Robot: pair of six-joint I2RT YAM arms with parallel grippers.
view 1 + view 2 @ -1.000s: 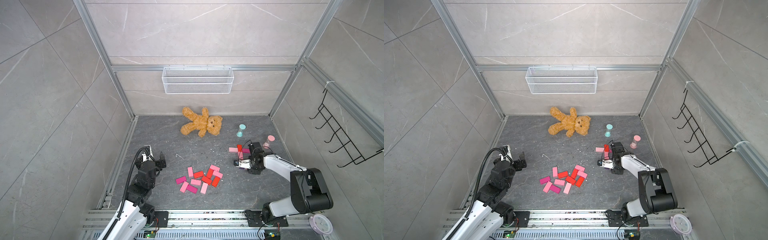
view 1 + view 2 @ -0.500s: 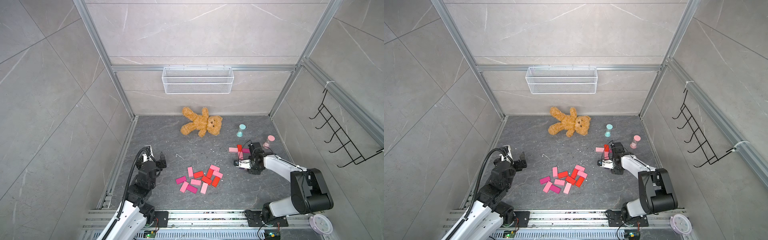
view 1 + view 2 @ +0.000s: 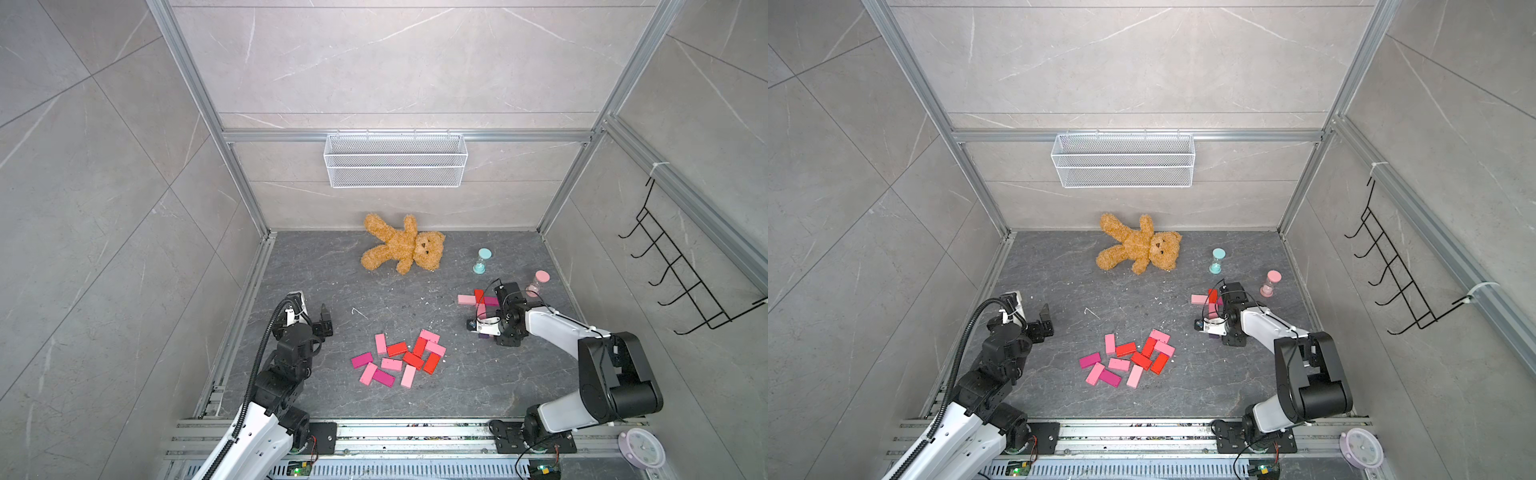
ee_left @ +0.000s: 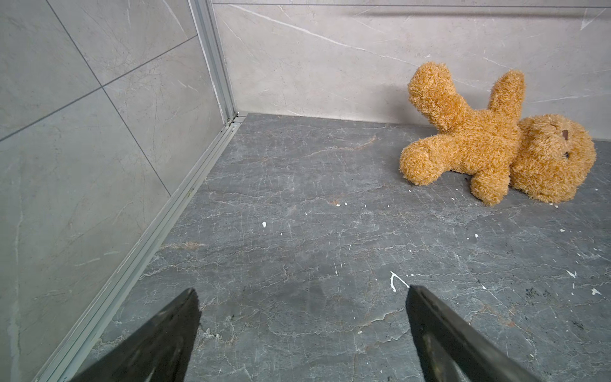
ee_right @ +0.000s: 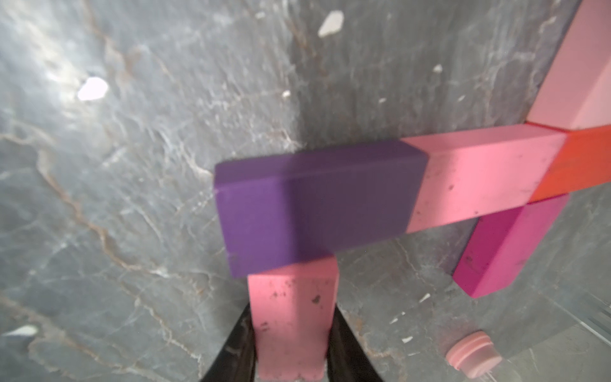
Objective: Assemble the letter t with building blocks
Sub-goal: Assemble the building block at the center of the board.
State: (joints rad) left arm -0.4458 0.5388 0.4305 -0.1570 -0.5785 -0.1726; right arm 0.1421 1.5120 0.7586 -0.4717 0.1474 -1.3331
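My right gripper [image 5: 292,317] is shut on a light pink building block [image 5: 292,297], held by its long sides. The far end of this block meets the side of a purple block [image 5: 314,205]. The purple block lies end to end with a light pink block [image 5: 479,178] and a red one [image 5: 588,162]. A pale pink block [image 5: 575,76] and a magenta block [image 5: 509,248] branch off to either side. In both top views this cluster [image 3: 473,299] [image 3: 1204,299] lies by the right gripper [image 3: 484,328] [image 3: 1208,326]. Several loose blocks [image 3: 399,359] [image 3: 1129,359] lie mid-floor. My left gripper [image 3: 311,309] [image 3: 1031,307] [image 4: 302,292] is open and holds nothing.
A teddy bear [image 3: 403,249] [image 4: 496,142] lies near the back wall. A teal hourglass [image 3: 482,261] and a pink hourglass [image 3: 538,282] stand beyond the right gripper. A wire basket [image 3: 395,166] hangs on the back wall and a hook rack [image 3: 681,282] on the right wall.
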